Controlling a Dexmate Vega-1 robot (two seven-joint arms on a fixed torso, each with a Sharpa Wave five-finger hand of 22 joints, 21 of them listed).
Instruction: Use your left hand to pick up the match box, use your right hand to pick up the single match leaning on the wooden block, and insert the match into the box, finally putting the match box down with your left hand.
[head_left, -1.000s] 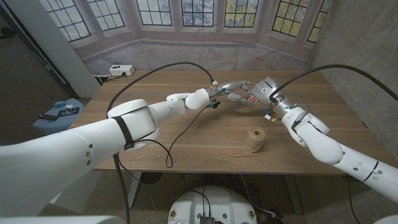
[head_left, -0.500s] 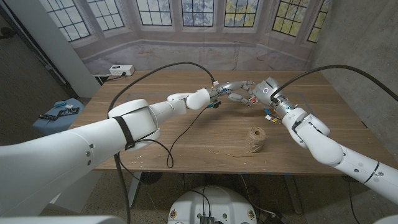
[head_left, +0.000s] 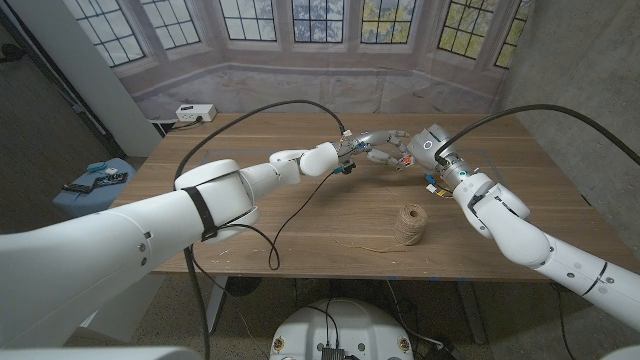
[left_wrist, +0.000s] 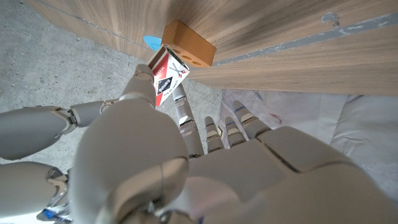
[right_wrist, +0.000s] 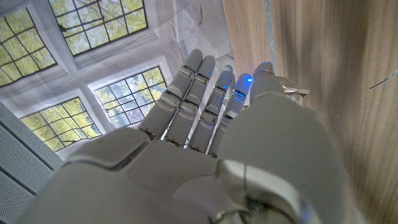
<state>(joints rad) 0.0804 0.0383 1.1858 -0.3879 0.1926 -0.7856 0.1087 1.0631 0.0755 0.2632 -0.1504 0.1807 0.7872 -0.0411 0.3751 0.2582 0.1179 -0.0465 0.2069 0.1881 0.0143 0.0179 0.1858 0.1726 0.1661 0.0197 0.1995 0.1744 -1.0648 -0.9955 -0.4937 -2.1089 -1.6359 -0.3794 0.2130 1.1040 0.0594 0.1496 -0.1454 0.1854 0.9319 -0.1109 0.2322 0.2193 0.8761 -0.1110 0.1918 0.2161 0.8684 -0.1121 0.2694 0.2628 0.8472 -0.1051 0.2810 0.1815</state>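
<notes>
Left hand (left_wrist: 186, 155) fingers pinching match box (left_wrist: 166, 78), held up off wooden table (head_left: 330, 215), just beside wooden block (left_wrist: 188, 42) in left wrist view. Right hand (head_left: 425, 145) close opposite in head view, fingertips meeting left's; grip hard to make out, backs of fingers (right_wrist: 186, 93) lying side by side in right wrist view. Match itself too small to see. Twine ball (head_left: 409, 224) nearer front edge, well apart.

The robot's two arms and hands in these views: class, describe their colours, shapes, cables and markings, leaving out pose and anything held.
Both arms are glossy white, built of rounded segments. The left arm carries a black band and a black cable looping over it to the wrist; another black cable arcs to the right arm. The left hand and right hand look silver-grey with segmented fingers. Blue lights glow on the right hand's fingertips.
</notes>
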